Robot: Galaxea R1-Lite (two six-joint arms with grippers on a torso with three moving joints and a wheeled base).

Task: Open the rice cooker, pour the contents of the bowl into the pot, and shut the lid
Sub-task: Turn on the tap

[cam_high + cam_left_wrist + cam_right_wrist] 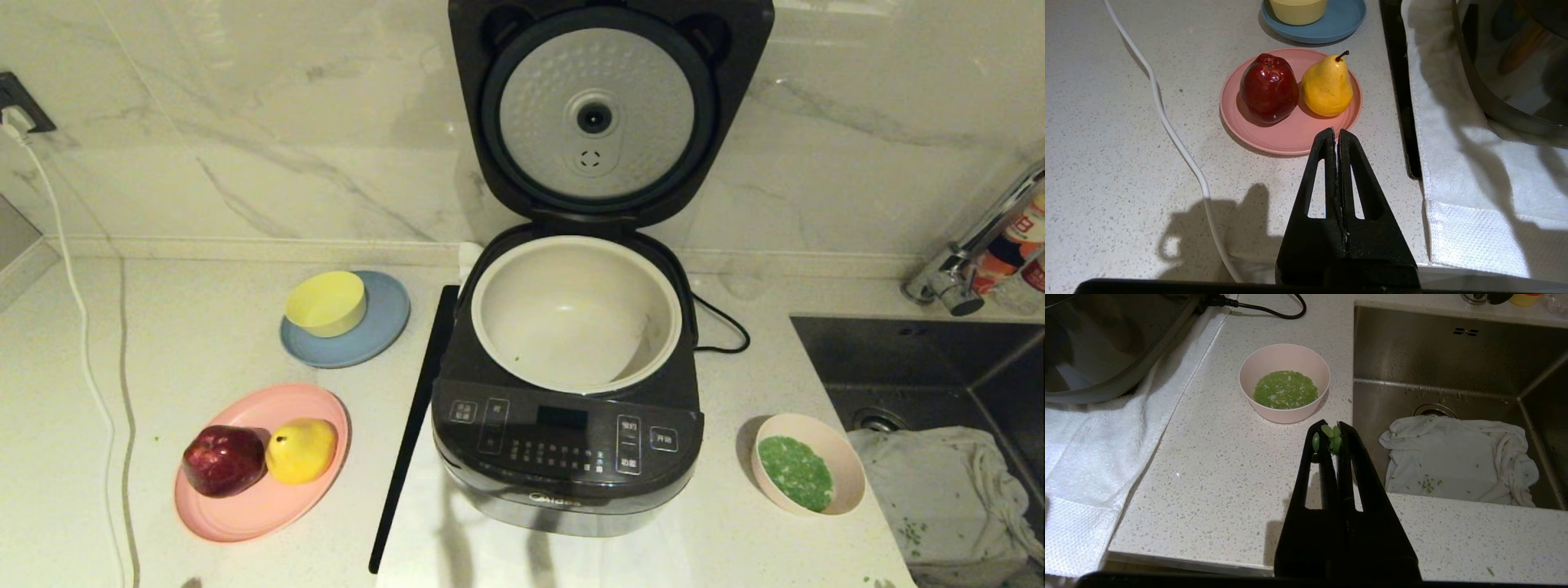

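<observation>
The dark grey rice cooker stands mid-counter with its lid swung up, silver disc facing me. Its cream pot lies open and almost bare inside. Right of the cooker sits the pink bowl with the green contents in it. Neither arm shows in the head view. My right gripper hovers shut a short way in front of the bowl, with a few green bits stuck at its tips. My left gripper is shut and empty, above the counter left of the cooker.
A pink plate holds a red apple and a yellow pear. Behind it a yellow bowl sits on a blue plate. A white towel lies under the cooker. A sink with a cloth is at right; a white cable at left.
</observation>
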